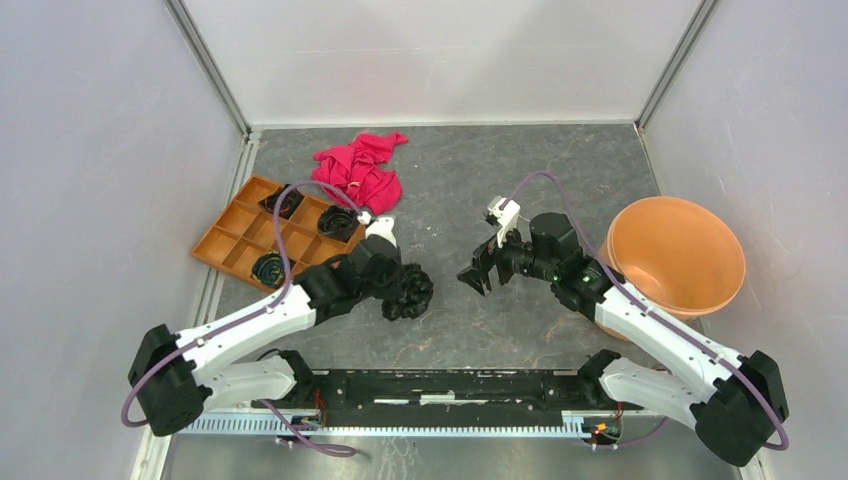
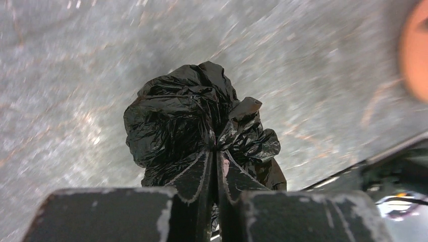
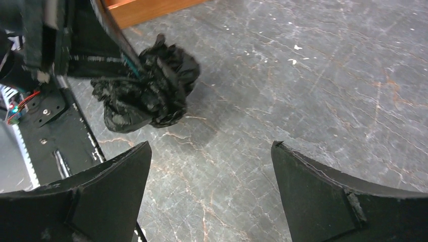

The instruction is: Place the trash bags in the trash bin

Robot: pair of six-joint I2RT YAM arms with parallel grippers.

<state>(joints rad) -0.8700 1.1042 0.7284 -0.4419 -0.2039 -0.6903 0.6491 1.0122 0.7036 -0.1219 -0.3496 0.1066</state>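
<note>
Grey counter [image 1: 450, 180]: bag [image 2: 171, 116] near centre, bin [image 1: 690, 290] right.
The left fingers [image 2: 194, 176] clamp the bag; right fingers [image 3: 111, 181] gape.

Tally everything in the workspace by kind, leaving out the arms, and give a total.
Black trash bag: 1
Dark coiled items: 3
Orange trash bin: 1
Orange tray: 1
Pink-red cloth: 1
Total: 7
</note>
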